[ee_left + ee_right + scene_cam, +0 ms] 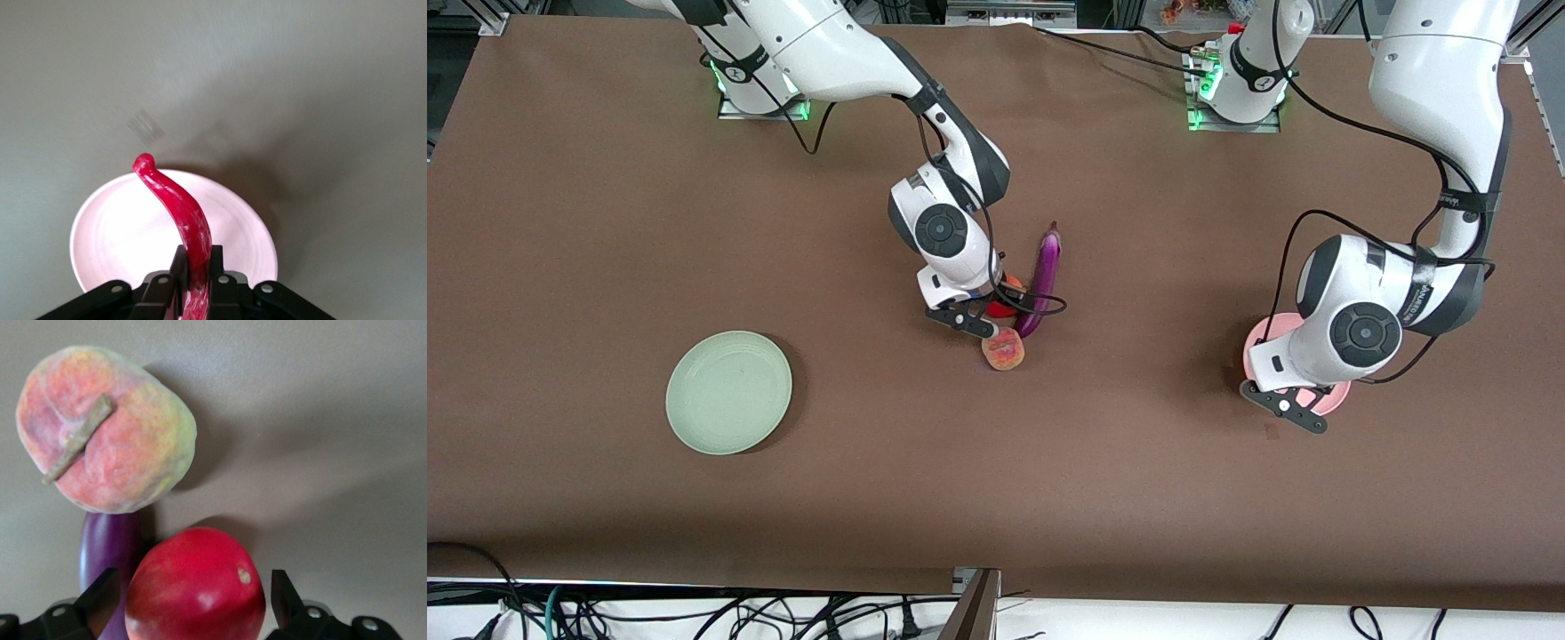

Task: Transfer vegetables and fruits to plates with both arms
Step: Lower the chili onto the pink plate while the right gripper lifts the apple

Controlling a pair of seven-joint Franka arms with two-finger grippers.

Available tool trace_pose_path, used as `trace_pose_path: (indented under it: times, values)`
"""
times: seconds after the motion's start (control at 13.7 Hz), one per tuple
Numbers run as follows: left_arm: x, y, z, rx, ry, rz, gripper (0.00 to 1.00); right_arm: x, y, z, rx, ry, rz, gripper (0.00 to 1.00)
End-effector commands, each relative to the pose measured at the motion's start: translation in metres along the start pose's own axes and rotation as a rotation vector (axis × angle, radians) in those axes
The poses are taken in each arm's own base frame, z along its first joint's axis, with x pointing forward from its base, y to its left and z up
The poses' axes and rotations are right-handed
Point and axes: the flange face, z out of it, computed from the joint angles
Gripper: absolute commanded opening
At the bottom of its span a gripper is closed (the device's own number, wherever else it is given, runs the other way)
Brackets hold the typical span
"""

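My left gripper [1285,407] is over the pale pink plate [1261,342] toward the left arm's end of the table. In the left wrist view it [197,267] is shut on the red chili pepper [177,207], which hangs over the pink plate [113,233]. My right gripper [969,322] is low at mid-table. In the right wrist view it [193,600] is open, with a finger on each side of the red apple-like fruit [197,587]. The peach [107,430] and the purple eggplant [110,547] lie beside the fruit. The peach [1003,348], fruit [1000,308] and eggplant [1042,276] also show from the front.
The pale mint green plate [729,392] lies bare toward the right arm's end of the table, nearer to the front camera than the fruit cluster. The brown tabletop [996,480] stretches between the two plates.
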Motion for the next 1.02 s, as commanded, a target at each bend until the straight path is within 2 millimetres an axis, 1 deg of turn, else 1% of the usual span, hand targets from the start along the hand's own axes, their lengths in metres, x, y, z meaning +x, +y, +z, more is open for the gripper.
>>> trace_pose_path:
  times: [0.0,0.07,0.15,0.22,0.29,0.44,0.51,0.58,0.66,0.73,0.8,0.88,0.95]
  values:
    - [-0.005,-0.005,0.022,-0.008,-0.039,0.066,0.15,-0.004,-0.004,0.002,0.014,-0.003,0.017,1.00]
    - [-0.004,-0.005,0.021,-0.015,-0.035,0.061,0.67,-0.004,-0.004,0.002,0.014,-0.003,0.017,1.00]
    - [-0.004,-0.006,0.019,-0.015,-0.032,0.059,1.00,-0.007,-0.006,0.002,0.014,-0.005,0.014,1.00]
    - [-0.005,-0.005,0.017,-0.018,-0.037,0.053,1.00,-0.008,-0.005,0.003,0.011,-0.007,0.014,0.99]
    - [-0.005,-0.003,0.016,-0.026,-0.056,0.050,1.00,-0.009,-0.004,0.005,0.007,-0.008,0.029,0.89]
    - [-0.006,-0.001,0.012,-0.054,-0.064,0.029,1.00,-0.008,-0.003,0.006,0.005,-0.008,0.036,0.53]
    - [-0.004,0.009,0.006,-0.127,-0.050,-0.017,1.00,-0.008,-0.003,0.007,0.004,-0.008,0.036,0.39]
    - [-0.004,0.018,-0.012,-0.247,-0.043,-0.104,1.00,-0.007,-0.002,0.006,0.002,-0.010,0.037,0.27]
    - [-0.004,0.025,-0.027,-0.334,-0.061,-0.134,1.00,-0.004,-0.004,0.000,0.011,-0.006,0.030,0.23]
    - [0.001,0.031,-0.043,-0.347,-0.070,-0.122,1.00,-0.001,-0.004,-0.007,0.011,-0.008,0.029,0.23]
    - [0.008,0.041,-0.058,-0.343,-0.058,-0.107,1.00,0.001,-0.003,-0.023,0.000,-0.018,0.028,0.23]
    - [0.013,0.046,-0.066,-0.340,-0.045,-0.102,1.00,0.010,0.000,-0.044,-0.019,-0.036,0.033,0.23]
    - [0.017,0.056,-0.074,-0.339,-0.036,-0.089,1.00,0.022,0.007,-0.069,-0.036,-0.054,0.044,0.23]
